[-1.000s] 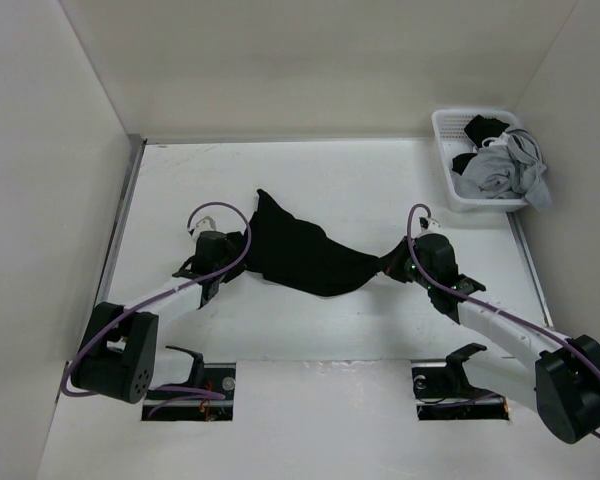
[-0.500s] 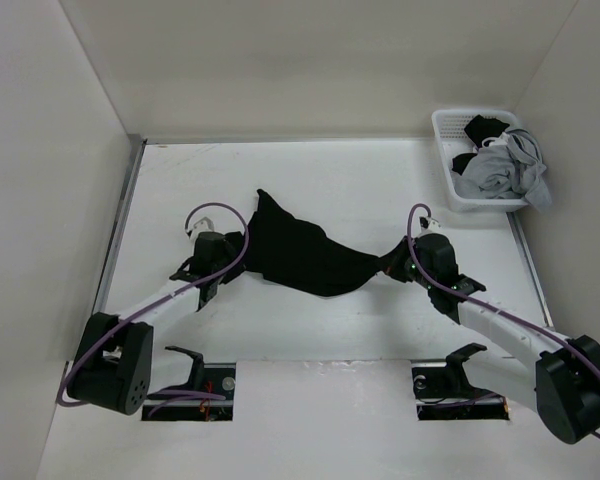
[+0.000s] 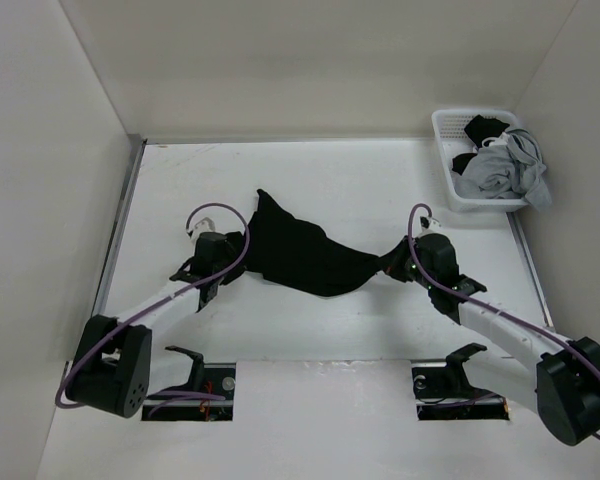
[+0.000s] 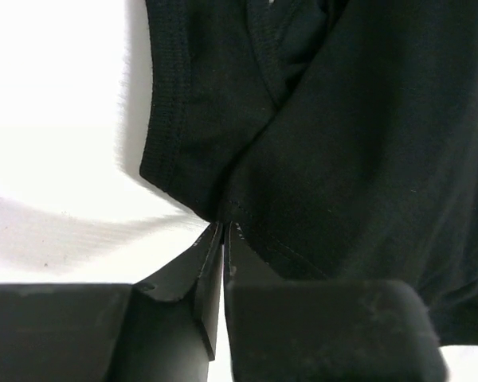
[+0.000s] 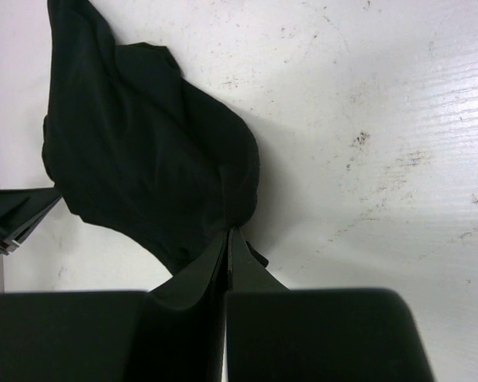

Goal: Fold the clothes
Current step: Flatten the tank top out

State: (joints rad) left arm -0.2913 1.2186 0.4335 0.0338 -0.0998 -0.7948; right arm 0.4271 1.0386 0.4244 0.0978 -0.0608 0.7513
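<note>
We list, nearest first: left pincer, jaws pressed together on a hem of the black garment. Right pincer, likewise closed on its opposite edge. The garment lies crumpled at the middle of the bench, strung between both. Far right corner: white basket holding grey and black cloths.

Black garment bunched across the middle of the frame on a white table, left gripper at its left end, right gripper at its right end, white mesh basket of grey and black clothing in the upper right
</note>
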